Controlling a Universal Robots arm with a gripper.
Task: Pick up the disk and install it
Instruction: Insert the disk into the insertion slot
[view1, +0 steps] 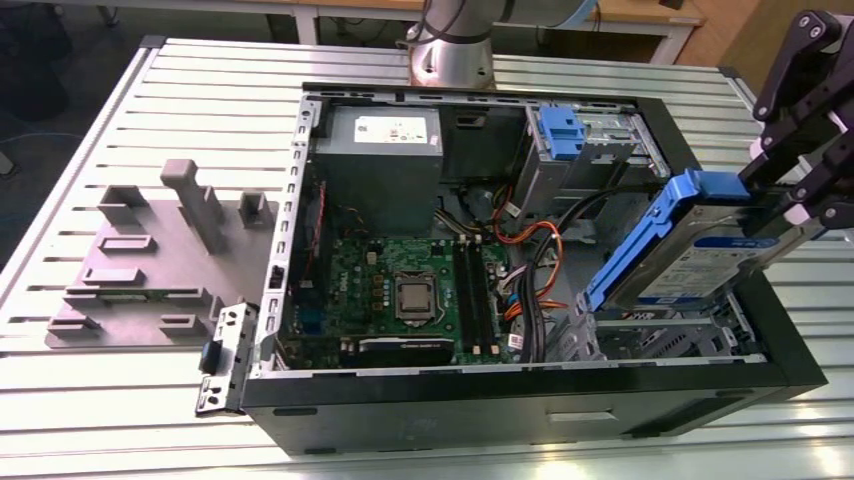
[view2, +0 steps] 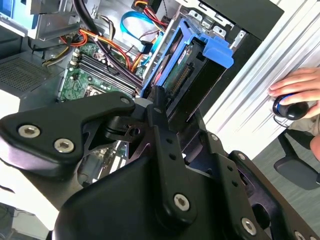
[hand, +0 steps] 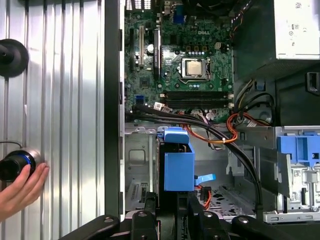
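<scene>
Claw (view1: 790, 207) clamping disk (view1: 687, 255), over open case (view1: 534, 400)

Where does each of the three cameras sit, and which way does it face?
Exterior view: off the arm, high up, looking down into the open computer case; the arm's base and the gripper holding the tilted disk show.
Second wrist view: on the wrist, looking past the gripper's black links at the disk and the motherboard.
First wrist view: on the wrist, looking past the gripper into the case, over the disk's blue bracket.
Both wrist views share the disk, the motherboard and a person's hand.
</scene>
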